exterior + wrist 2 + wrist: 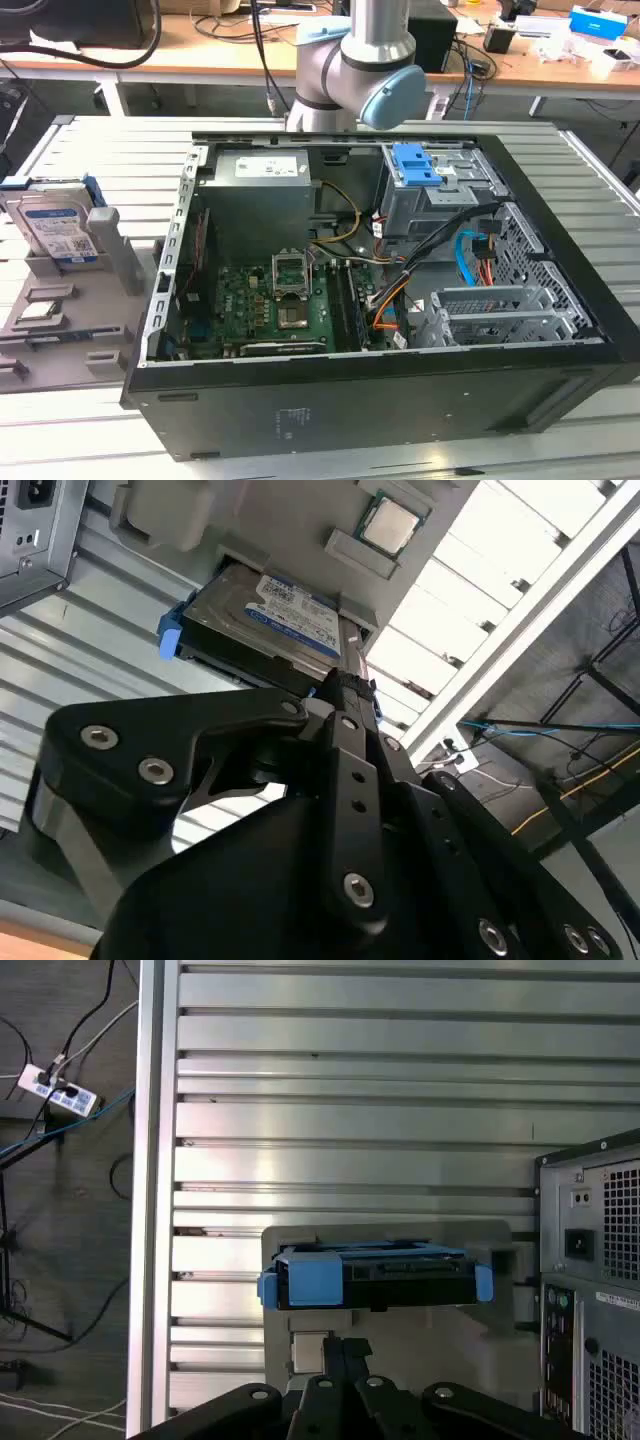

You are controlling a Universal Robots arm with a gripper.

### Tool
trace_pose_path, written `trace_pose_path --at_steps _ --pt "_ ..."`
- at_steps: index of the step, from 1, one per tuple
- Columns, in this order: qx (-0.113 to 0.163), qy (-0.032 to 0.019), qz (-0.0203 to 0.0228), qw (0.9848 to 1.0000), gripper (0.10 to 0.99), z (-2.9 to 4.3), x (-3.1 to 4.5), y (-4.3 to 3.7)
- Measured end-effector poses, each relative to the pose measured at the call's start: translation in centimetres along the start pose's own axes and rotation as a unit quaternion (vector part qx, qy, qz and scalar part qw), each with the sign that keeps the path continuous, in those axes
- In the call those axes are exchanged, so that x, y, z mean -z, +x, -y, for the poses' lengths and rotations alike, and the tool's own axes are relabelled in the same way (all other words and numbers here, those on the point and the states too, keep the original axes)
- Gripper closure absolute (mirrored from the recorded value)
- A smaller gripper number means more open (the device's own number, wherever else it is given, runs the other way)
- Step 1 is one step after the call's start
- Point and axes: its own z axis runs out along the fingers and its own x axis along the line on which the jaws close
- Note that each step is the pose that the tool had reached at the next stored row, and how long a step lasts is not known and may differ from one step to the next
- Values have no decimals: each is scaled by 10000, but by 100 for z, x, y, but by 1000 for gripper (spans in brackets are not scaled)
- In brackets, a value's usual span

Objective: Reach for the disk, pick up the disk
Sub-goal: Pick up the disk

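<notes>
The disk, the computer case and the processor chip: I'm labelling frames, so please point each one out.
disk (293, 610), second wrist view, on its white-and-blue label.
computer case (380, 410), exterior view, on its black outer wall.
processor chip (390, 525), second wrist view, on its metal top.

Open PC case (400, 405) sits dead centre on the slatted metal worktop (110, 150), with the green motherboard (262, 305) showing inside. The disk (60, 228) stands upright in a grey holder (122, 258) out at 9 o'clock, close to the gripper of the arm (365, 70), whose upper part shows at 12 o'clock behind the case. A blue clip (415, 165) is on the drive cage at 1 o'clock.
</notes>
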Motion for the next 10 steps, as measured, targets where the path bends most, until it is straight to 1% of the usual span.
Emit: trace_pose_path --at_steps 1,2,3,5,7,8,10 --pt "62 0 -2 10000 980 0 0 0" --pt "248 0 -9 9997 980 0 0 1" --pt "397 0 -15 9992 980 0 0 0" --pt "567 0 -21 9984 980 0 0 0" --pt "930 0 -35 9957 980 0 0 0" --pt "1178 0 -45 9930 980 0 0 0" --pt "1449 1 -55 9894 980 0 0 0"
